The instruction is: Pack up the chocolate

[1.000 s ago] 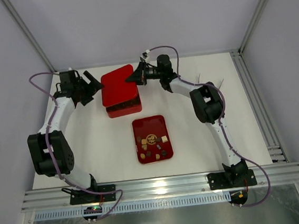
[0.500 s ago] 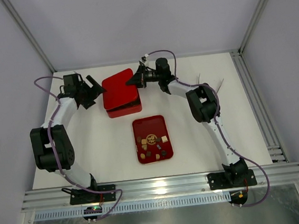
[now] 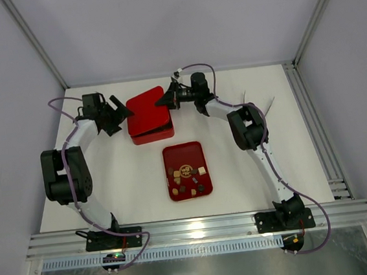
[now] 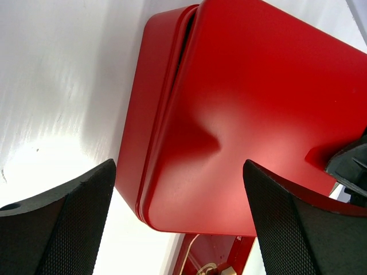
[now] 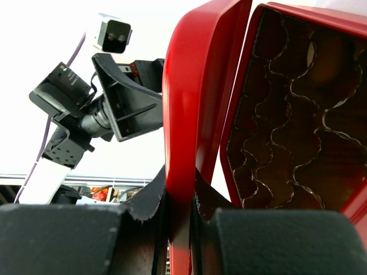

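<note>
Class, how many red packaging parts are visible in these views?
3: the lid at the far middle, the compartmented box beneath it, the tray of chocolates nearer the arms.

lid (image 4: 258, 86): red | tray (image 3: 183, 152): red | chocolate (image 3: 185, 172): dark brown, light brown, cream | table (image 3: 122, 176): white | left pincer (image 4: 178, 169): black, cross-hatched

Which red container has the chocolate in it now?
The shallow red tray nearest the arm bases: small brown and cream chocolate pieces lie in it. The far red box sits under a flat red lid.
</note>
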You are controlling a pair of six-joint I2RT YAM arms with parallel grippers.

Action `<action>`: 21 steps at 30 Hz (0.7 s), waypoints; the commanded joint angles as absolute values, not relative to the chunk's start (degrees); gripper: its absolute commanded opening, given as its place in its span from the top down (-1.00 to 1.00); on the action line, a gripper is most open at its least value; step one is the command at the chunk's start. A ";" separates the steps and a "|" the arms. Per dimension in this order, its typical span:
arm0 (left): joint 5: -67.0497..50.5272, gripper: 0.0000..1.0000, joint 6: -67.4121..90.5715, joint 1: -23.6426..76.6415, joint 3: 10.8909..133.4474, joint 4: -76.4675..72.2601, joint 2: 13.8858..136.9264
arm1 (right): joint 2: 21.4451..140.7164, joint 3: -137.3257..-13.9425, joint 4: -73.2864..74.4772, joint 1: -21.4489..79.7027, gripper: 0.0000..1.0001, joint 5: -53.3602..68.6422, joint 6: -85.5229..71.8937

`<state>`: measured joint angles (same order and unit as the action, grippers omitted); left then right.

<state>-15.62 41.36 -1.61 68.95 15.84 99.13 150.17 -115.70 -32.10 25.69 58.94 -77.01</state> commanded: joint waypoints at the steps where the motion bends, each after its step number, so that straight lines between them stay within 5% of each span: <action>1: -16.78 -0.78 41.84 -1.14 68.91 12.75 100.02 | 150.82 -117.60 -34.54 25.31 0.92 60.21 -77.43; 21: -18.02 -0.72 41.75 -0.53 69.61 11.78 101.69 | 151.87 -114.79 -39.99 25.05 0.85 61.35 -81.30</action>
